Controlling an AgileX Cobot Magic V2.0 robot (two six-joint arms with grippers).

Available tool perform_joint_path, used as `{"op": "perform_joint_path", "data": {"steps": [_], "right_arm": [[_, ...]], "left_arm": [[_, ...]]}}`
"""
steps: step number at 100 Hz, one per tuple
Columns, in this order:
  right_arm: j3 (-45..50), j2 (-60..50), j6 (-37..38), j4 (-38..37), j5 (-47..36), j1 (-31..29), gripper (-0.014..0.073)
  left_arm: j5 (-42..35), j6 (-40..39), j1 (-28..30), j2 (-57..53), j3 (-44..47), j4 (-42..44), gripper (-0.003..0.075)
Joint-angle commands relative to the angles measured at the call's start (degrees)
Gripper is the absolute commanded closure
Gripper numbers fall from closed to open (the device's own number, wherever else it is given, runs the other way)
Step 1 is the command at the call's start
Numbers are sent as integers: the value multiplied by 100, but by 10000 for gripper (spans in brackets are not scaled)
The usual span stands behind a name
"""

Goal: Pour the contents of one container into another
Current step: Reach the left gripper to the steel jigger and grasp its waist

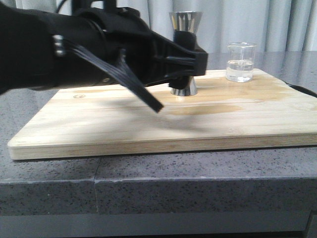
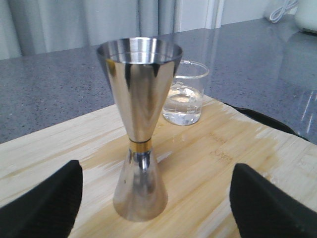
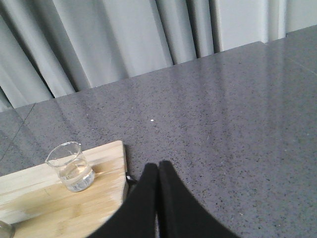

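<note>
Left gripper (image 2: 153, 198) spread wide, short of upright steel jigger (image 2: 140, 129) dead ahead, axis vertical, no contact. Glass beaker (image 1: 240, 62) beyond jigger, right end of wooden board (image 1: 124, 129). Right gripper (image 3: 158, 198) pinched closed, empty, near beaker; right arm nearer it.

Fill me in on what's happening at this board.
The left gripper is open, facing the steel jigger, which stands upright on the wooden board; its fingers sit short of it, not touching. The beaker, partly full of clear liquid, stands untouched behind it. The right gripper is shut, off the board's edge. Nothing poured yet.
</note>
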Motion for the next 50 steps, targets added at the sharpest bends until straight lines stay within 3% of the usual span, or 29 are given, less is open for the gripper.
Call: {"op": "perform_joint_path", "data": {"steps": [1,50], "right_arm": [[-220,55,-65,-101,-477,-24,669],[-220,55,-65,-101,-486,-24,669]], "left_arm": [[-532,-100,-45,-74,-364,84,153],[-553,-274,136,424,-1070,39,155]]}}
